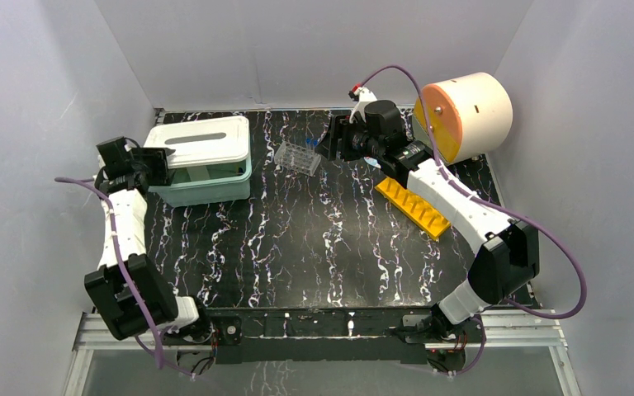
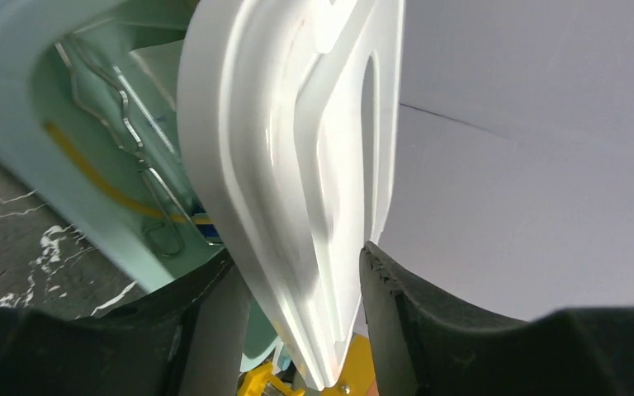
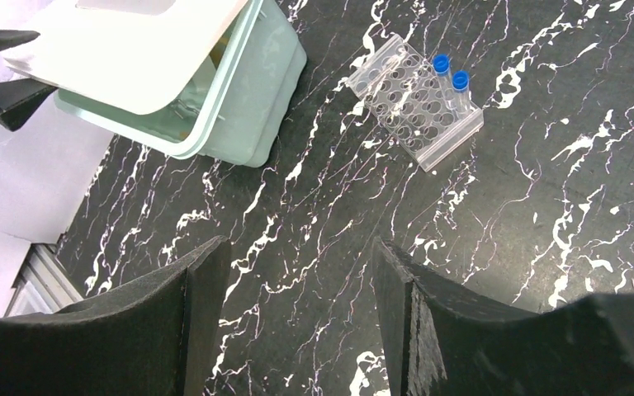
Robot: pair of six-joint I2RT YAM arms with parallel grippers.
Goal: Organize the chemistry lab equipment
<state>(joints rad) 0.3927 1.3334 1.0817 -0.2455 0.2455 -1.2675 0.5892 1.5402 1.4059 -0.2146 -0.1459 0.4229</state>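
A mint-green bin [image 1: 215, 188] stands at the back left with a white lid [image 1: 198, 142] lying askew on it. My left gripper [image 1: 158, 165] is at the lid's left edge. In the left wrist view the lid [image 2: 297, 148] runs between the fingers of this gripper [image 2: 297, 289], which is open, with a gap on the right side. Bent wire pieces [image 2: 132, 140] and a yellow tube [image 2: 91, 173] lie inside the bin [image 2: 16, 124]. My right gripper [image 1: 330, 140] hangs open and empty above the table [image 3: 301, 264], right of the clear rack [image 1: 298, 157] holding two blue-capped tubes [image 3: 450, 74].
A yellow tube rack [image 1: 413, 206] lies at the right under the right arm. The big cream drum with an orange face [image 1: 462, 115] sits in the back right corner. White walls close in the table on three sides.
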